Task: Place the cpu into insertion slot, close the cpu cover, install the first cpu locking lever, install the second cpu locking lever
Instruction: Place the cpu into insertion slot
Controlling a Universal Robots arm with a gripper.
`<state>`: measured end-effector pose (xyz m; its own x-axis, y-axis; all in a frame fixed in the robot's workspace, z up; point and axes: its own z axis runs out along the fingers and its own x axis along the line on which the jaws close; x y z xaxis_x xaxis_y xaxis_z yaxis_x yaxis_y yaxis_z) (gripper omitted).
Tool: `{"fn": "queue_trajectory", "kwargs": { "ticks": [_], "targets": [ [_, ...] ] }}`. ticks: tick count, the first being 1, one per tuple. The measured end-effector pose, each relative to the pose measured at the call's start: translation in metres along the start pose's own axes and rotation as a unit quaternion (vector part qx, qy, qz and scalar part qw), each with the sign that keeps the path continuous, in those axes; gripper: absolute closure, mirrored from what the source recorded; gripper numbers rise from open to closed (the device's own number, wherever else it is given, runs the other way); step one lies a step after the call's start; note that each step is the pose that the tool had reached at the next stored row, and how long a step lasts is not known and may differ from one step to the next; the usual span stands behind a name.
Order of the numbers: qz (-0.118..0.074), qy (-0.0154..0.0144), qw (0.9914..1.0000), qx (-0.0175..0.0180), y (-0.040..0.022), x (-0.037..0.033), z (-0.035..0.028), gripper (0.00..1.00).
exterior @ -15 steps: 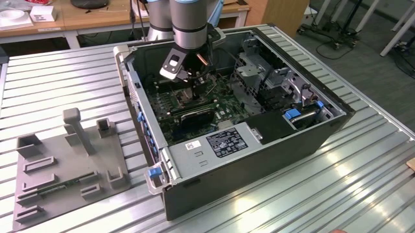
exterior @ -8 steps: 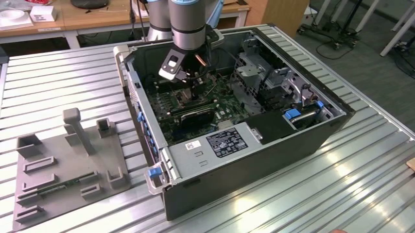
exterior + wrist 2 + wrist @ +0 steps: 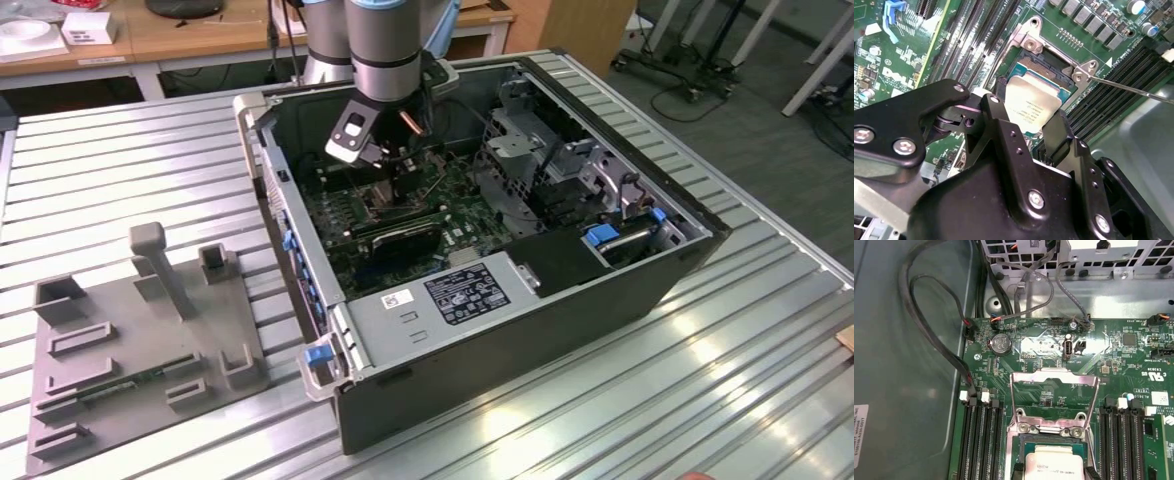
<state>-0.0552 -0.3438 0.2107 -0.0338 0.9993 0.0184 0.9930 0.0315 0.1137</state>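
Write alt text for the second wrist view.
A black two-fingered gripper grips a pale grey square cpu by two opposite edges, right over the dark square insertion slot with a silvery rim. Green circuit board and long black memory slots surround it.

In the second wrist view, the black tool [image 3: 1029, 127] covered the near edge of the pale grey square cpu [image 3: 1031, 100] and the near side of the dark square insertion slot [image 3: 1040, 62]; contact there could not be judged. A thin silvery wire lever [image 3: 1134, 90] ran off the picture's edge. In the first wrist view, the picture's edge cut off the cpu [image 3: 1055, 465]. In the exterior view, the black gripper partly hid the slot.
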Motion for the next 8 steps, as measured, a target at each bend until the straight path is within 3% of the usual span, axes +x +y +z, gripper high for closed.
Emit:
{"fn": "queue_trajectory", "kwargs": {
  "ticks": [8],
  "targets": [
    [0.001,-0.0002,1.00000,0.0006,-0.0005,0.0001,0.0038,0.46]
  ]
}}
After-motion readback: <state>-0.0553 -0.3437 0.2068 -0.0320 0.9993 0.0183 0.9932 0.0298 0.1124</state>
